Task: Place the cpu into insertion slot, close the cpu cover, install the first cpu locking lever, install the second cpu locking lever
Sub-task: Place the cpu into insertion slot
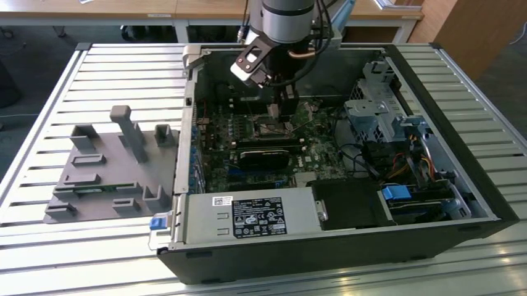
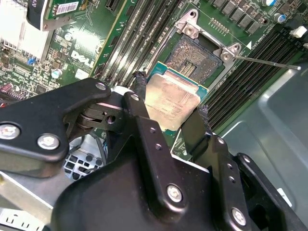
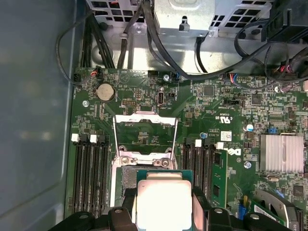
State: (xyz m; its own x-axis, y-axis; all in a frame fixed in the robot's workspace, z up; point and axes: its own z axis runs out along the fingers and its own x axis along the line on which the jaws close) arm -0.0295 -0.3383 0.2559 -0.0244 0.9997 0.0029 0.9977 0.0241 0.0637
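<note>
cpu (image 2: 169,107) in gripper (image 2: 171,95) — over insertion slot (image 2: 195,57)

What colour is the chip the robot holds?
The chip is silvery-grey with a green rim; second wrist view.

I see the silvery square cpu (image 3: 163,199) over the uncovered insertion slot (image 2: 192,57). The cpu cover (image 3: 144,118) stands swung open at the slot's edge

One cpu (image 2: 171,103), one insertion slot (image 2: 195,60), one cpu cover (image 3: 144,116), two fingers (image 2: 149,134).
</note>
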